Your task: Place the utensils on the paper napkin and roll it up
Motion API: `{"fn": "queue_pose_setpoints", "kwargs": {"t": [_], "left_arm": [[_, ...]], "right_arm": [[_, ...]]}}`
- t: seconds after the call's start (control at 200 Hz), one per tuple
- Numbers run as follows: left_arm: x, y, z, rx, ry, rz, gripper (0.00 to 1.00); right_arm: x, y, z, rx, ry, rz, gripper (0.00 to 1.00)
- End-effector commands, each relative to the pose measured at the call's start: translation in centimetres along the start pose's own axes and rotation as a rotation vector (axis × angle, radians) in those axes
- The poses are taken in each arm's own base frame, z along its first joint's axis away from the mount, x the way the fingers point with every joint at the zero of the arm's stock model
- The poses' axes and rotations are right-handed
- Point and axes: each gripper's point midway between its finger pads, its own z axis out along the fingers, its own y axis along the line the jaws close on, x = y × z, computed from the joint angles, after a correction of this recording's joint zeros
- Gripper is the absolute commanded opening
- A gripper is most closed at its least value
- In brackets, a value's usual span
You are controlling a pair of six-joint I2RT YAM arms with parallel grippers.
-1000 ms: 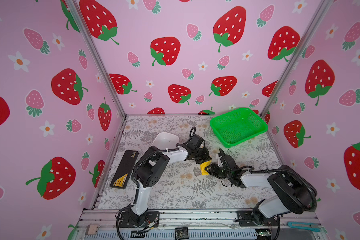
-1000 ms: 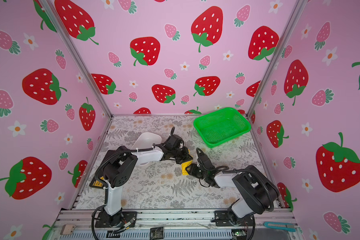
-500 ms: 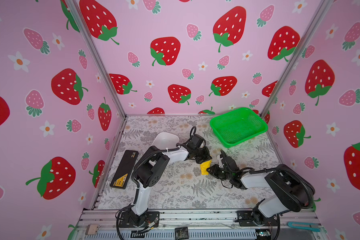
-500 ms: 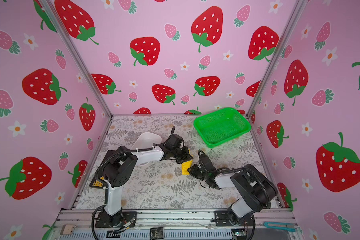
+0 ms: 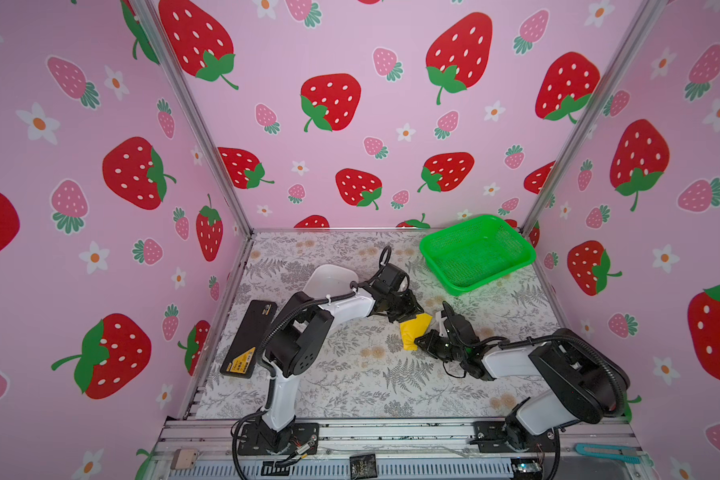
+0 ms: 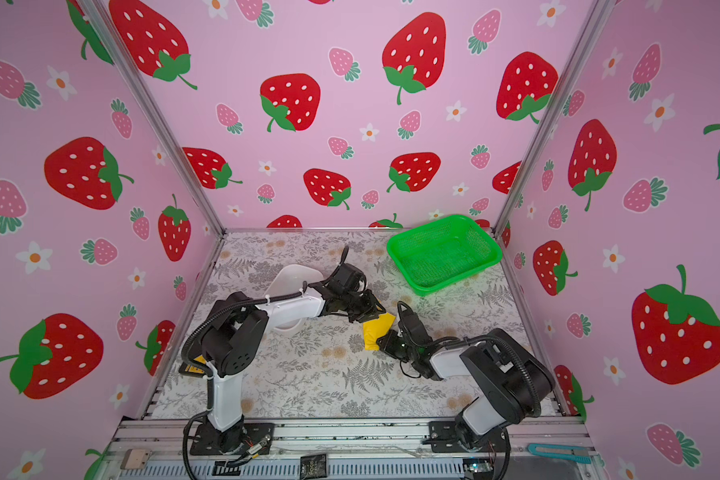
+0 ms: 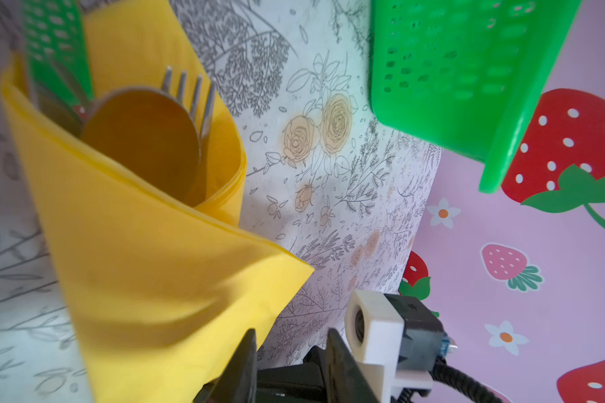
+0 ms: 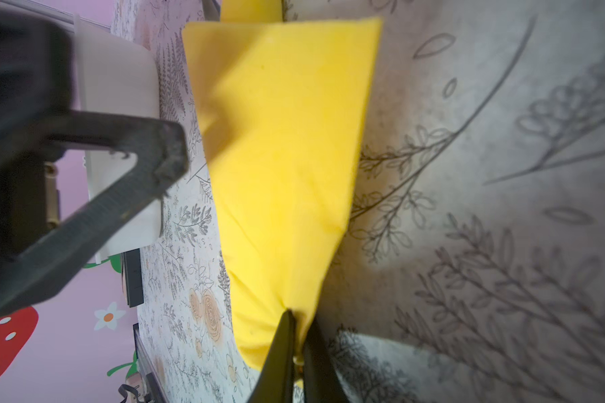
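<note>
This is a robot-lab test booth: pink strawberry-printed wall panels (image 5: pixel 350 50) on aluminium posts (image 5: pixel 195 124) close in the floral-patterned tabletop (image 5: pixel 371 390) on three sides, and along its front edge a slotted aluminium rail (image 5: pixel 391 430) carries the bolted bases of the left arm (image 5: pixel 292 345) and the right arm (image 5: pixel 574 374).

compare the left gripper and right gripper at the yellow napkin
Left gripper: jaws apart, table showing between them, nothing pinched. Right gripper: jaws shut on the paper napkin's narrow end.
In both top views the left gripper is by the roll's far, wider end, the right gripper at its near tip.
Shared: both black, both at the napkin, which wraps the utensils.
</note>
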Motion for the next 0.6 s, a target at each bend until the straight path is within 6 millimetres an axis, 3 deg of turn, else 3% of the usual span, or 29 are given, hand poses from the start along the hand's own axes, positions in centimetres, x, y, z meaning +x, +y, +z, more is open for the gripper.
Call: {"fn": "queue_pose_setpoints", "kwargs": {"t": [0.0, 0.165, 0.595], "left_arm": [[-1.3, -0.9, -3.0, -0.028, -0.064, 0.08, 0.35], [-1.0, 1.3, -2.0, -0.048, -0.016, 0.035, 0.27], [0.4, 4.1, 1.5, -0.077, 0.084, -0.006, 0.18]], "right_arm": [[1.1, -2.2, 0.0, 0.066, 0.032, 0.039, 0.09], [1.2, -2.2, 0.0, 0.067, 0.034, 0.041, 0.09], [0.8, -1.8, -0.2, 0.053, 0.018, 0.042, 0.1]]}}
